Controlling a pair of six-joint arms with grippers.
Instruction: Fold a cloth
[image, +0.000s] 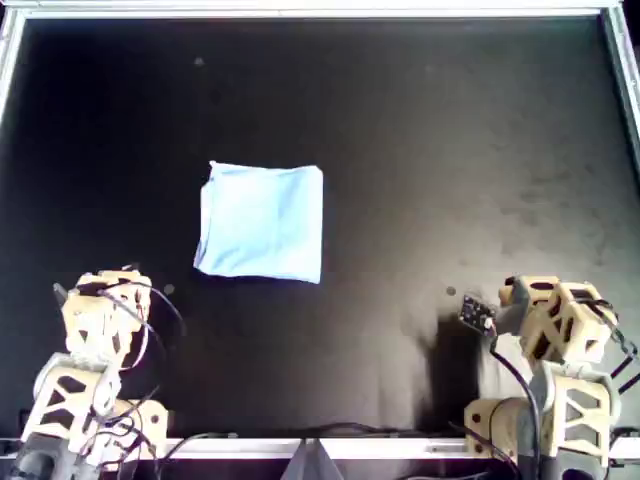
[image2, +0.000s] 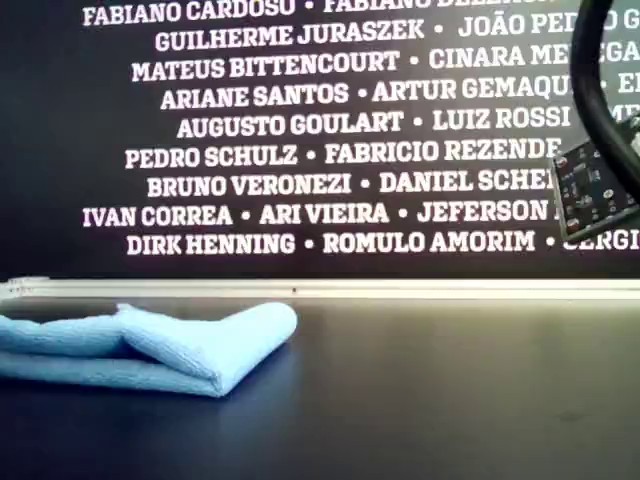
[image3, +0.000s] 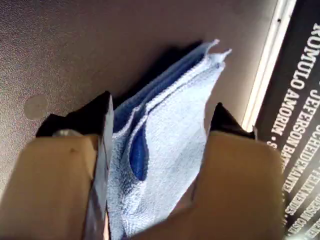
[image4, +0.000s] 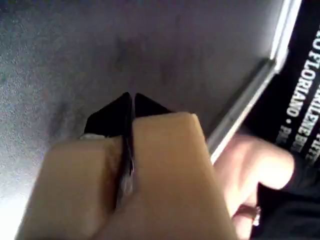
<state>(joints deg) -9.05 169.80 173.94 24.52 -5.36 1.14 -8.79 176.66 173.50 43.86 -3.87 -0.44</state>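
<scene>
**Left claw.** The left claw (image3: 162, 102) is released. Its two dark-tipped fingers (image3: 102, 110) stand well apart in the left wrist view. The cloth (image3: 165, 150) shows in the gap between them, with its stacked layers and pale edges turned toward the camera. The left wrist view does not show whether the fingers touch the fabric. In the overhead view the left arm (image: 100, 320) sits at the lower left, apart from the cloth.

**Right claw.** The right claw (image4: 131, 95) is clenched. Its jaws meet tip to tip with nothing between them, above bare dark surface. In the overhead view the right arm (image: 550, 330) sits at the lower right, well apart from the cloth. A small circuit board (image: 475, 312) projects from that arm toward the middle of the bench.

**Cloth.** The cloth (image: 260, 222) lies flat on the black bench (image: 450, 150), left of centre in the overhead view. It is folded into a near-square light-blue pad. In the exterior view it rests at the exterior view's left (image2: 200, 345), with a rounded fold facing the exterior view's right and several layers visible along the near edge.

**Surroundings.** A white rail (image2: 400, 288) borders the far edge of the bench. Behind it stands a dark wall (image2: 300, 120) printed with white names.
</scene>
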